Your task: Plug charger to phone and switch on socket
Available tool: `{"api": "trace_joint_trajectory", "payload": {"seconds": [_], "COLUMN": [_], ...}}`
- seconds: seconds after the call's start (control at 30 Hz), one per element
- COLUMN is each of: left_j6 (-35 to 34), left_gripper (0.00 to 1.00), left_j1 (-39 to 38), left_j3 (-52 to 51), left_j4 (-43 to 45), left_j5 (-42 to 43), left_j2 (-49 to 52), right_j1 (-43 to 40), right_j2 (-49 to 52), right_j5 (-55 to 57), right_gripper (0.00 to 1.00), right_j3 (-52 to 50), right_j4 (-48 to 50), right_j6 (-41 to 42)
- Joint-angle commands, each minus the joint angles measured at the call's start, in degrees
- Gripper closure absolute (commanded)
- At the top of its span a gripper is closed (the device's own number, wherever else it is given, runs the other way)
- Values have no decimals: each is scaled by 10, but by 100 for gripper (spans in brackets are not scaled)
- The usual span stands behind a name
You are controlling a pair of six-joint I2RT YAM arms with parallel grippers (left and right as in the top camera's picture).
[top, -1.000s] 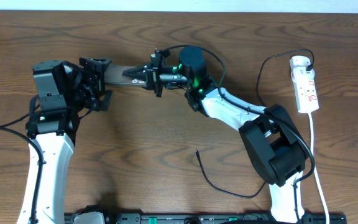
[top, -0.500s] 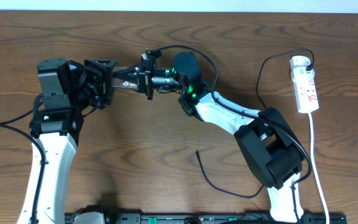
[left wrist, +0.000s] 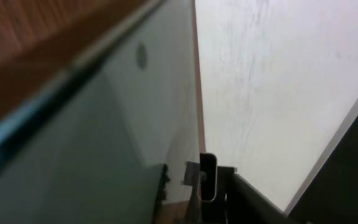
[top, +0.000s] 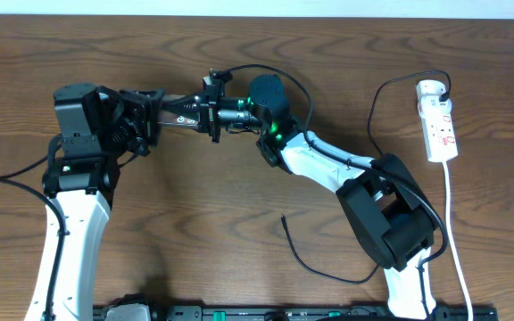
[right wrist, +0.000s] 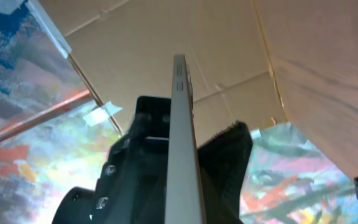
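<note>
The phone (top: 184,109) hangs above the table between my two grippers, lying roughly level. My right gripper (top: 205,109) is shut on its right end; in the right wrist view the phone (right wrist: 182,143) runs edge-on between the dark fingers (right wrist: 229,162). My left gripper (top: 153,111) reaches around the phone's left end with its jaws partly closed, and whether they press on it does not show. In the left wrist view the phone's flat face (left wrist: 73,155) fills the left side. The charger (top: 306,259) lies loose on the table, its tip (top: 283,217) free. The socket (top: 439,120) lies at the far right.
A white cord (top: 458,241) runs from the socket down the right side towards the front edge. A black lead (top: 375,102) curves from the socket's top end behind my right arm. A dark rail (top: 284,312) lines the table's front edge.
My right arm carried the phone left towards my left gripper. The left jaws have narrowed around the phone's left end.
</note>
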Motion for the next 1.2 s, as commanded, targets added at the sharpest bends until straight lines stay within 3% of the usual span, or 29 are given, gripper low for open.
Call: {"api": "trace_joint_trajectory", "payload": {"seconds": [0.0, 1.17], "left_j6": [-1, -18], "left_gripper": [67, 70], "left_j1": [-1, -1], "left_j3": [1, 1], "left_j4": [-2, 8], "left_j5": [-12, -27], "left_j2": [7, 7], "right_j1": [-2, -3], "right_j2": [-5, -5], "right_j5": [-6, 37], "right_gripper": [99, 98], "right_j3": [9, 9], "right_j4": [17, 24], "right_j6": [6, 6]}}
